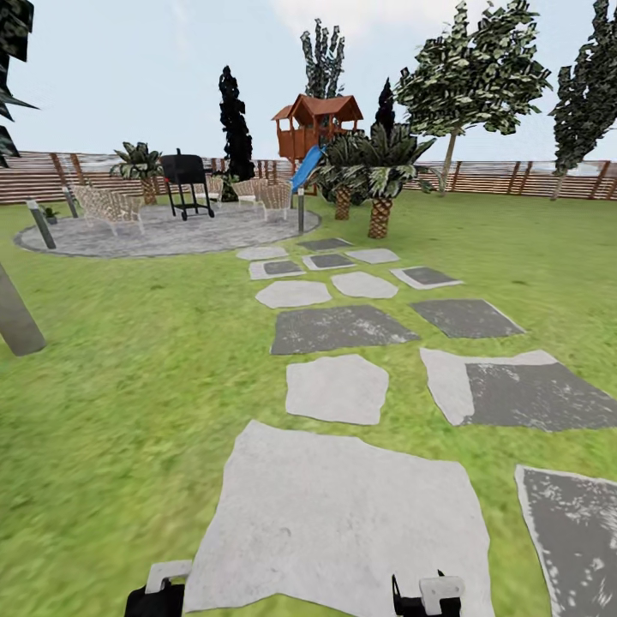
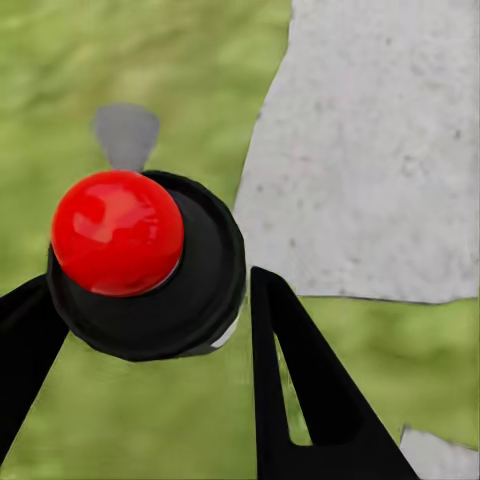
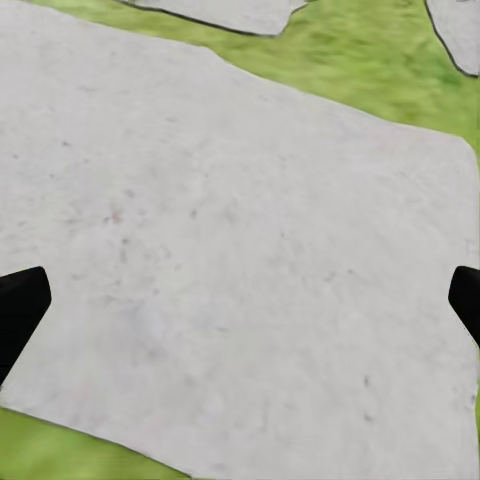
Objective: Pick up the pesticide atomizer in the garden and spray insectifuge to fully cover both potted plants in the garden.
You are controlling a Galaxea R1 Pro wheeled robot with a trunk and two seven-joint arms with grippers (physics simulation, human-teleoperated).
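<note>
Pesticide atomizer (image 2: 145, 265): dark round body w/ glossy red ball top, seen top-down in left wrist view, sits between the black fingers (image 2: 310, 390) of the left gripper (image 2: 150, 330), held over lawn (image 2: 120, 60) beside a pale stepping stone (image 2: 370, 150). Garden: green lawn, grey stepping stones, round paved patio (image 1: 163, 231), brown slat fence (image 1: 514, 178) at back.

You are looking down a path of stepping stones (image 1: 336, 387) lying in the lawn (image 1: 128, 377), running ahead toward the paved patio (image 1: 163, 233) at far left. A grill (image 1: 185, 182) and chairs (image 1: 110, 206) are standing on it. Palms (image 1: 381, 171) are standing right of the patio, a playhouse (image 1: 315, 124) and the fence (image 1: 506, 178) behind them.
</note>
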